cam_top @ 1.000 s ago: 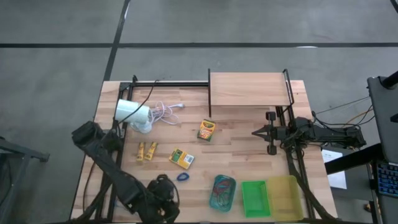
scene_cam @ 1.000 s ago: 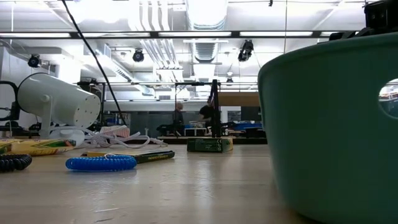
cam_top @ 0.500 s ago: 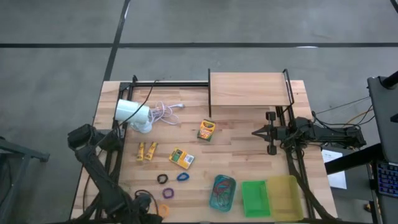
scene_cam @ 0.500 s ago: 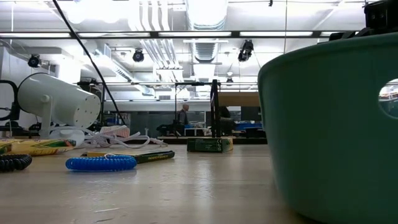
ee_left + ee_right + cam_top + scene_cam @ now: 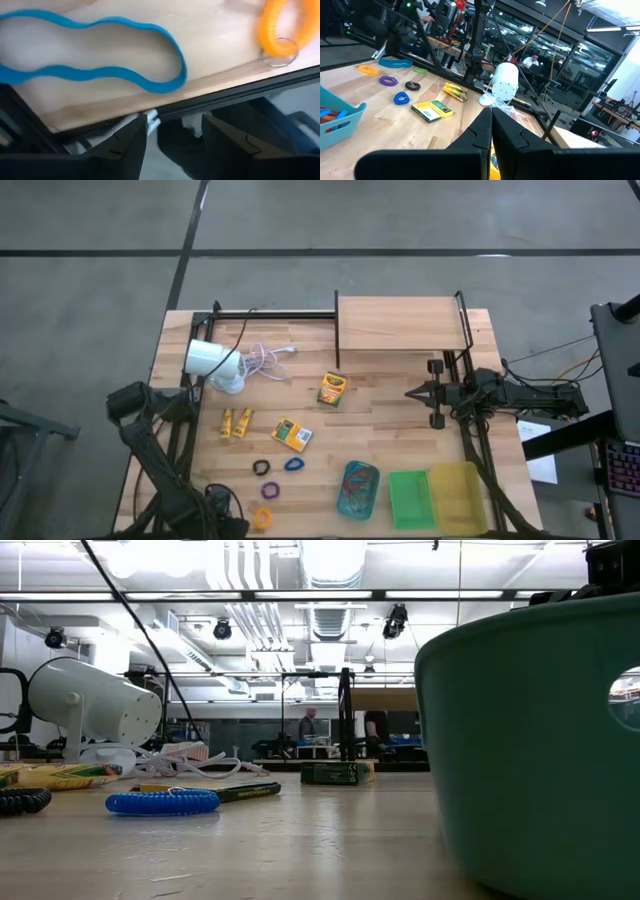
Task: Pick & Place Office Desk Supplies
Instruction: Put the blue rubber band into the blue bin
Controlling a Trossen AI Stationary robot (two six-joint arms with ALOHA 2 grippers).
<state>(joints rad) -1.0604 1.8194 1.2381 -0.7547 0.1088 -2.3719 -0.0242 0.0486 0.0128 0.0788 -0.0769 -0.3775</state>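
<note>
I judge little sorted: some loops in the teal tray [image 5: 358, 489] at five o'clock, while crayon boxes [image 5: 292, 434] lie mid-table. Left gripper [image 5: 172, 137] spread empty at seven o'clock; right gripper [image 5: 491, 131] pressed together.

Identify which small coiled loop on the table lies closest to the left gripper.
The orange loop, at the table's near edge right beside the left gripper. The purple, black and blue loops lie farther in.

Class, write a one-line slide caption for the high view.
Left gripper at the table's near edge beside loose loops, right gripper parked by the wooden shelf, crayon boxes mid-table.
</note>
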